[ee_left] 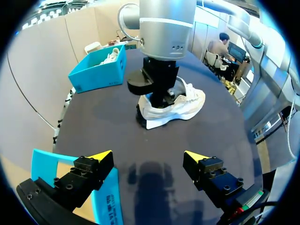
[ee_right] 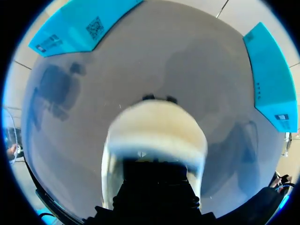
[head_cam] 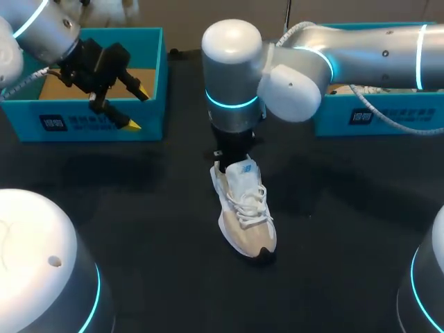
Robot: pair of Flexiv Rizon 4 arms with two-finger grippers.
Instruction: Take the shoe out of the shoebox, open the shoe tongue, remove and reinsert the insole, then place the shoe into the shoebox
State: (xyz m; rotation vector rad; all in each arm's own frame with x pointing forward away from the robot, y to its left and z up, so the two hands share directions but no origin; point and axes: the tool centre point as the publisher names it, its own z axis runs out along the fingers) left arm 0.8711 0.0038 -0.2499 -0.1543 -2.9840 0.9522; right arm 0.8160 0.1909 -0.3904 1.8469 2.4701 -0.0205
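One step seems done: the shoe (head_cam: pixel 245 211) stands outside the box (head_cam: pixel 69 126), under the right gripper (head_cam: pixel 231 154) (grip: cannot tell), the left gripper (head_cam: pixel 137 109) spread wide and empty; everything after remains.

A right-hand blue box (head_cam: pixel 333 119) sits on the dark table (head_cam: pixel 139 208).

A robot lab, it seems — my left arm (head_cam: pixel 41 28) and right arm (head_cam: pixel 361 48) hang over a dark desk (head_cam: pixel 139 208) carrying a blue left shoebox (head_cam: pixel 104 128) and right shoebox (head_cam: pixel 388 118).
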